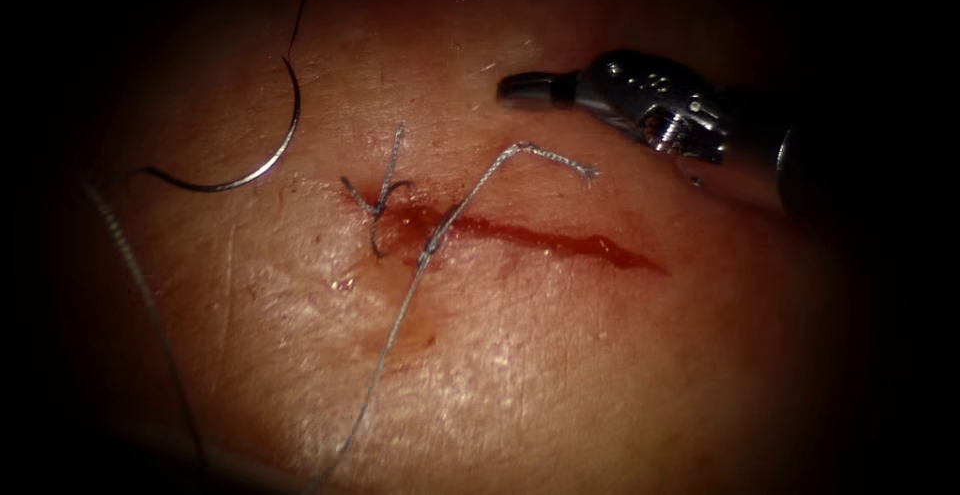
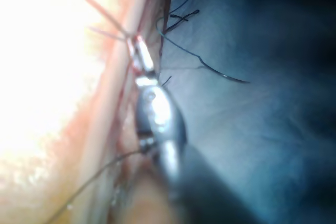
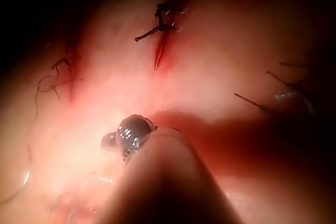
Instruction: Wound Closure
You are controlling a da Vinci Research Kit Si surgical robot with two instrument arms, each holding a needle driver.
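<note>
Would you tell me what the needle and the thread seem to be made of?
The needle, lying free on the tissue left of the cut: likely polished steel, thin, dark with a bright glint. The thread: apparently braided fibre, grey, matte, with a twisted texture and frayed end.

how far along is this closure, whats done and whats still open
Done: one knotted dark stitch closes the left end of the red cut in the pork tissue. In hand: a grey braided thread crosses the cut beside it, its knot begun; the curved steel needle lies free on the tissue, upper left; the right tool holds nothing, jaws shut. Left: the cut right of that thread gapes.
</note>
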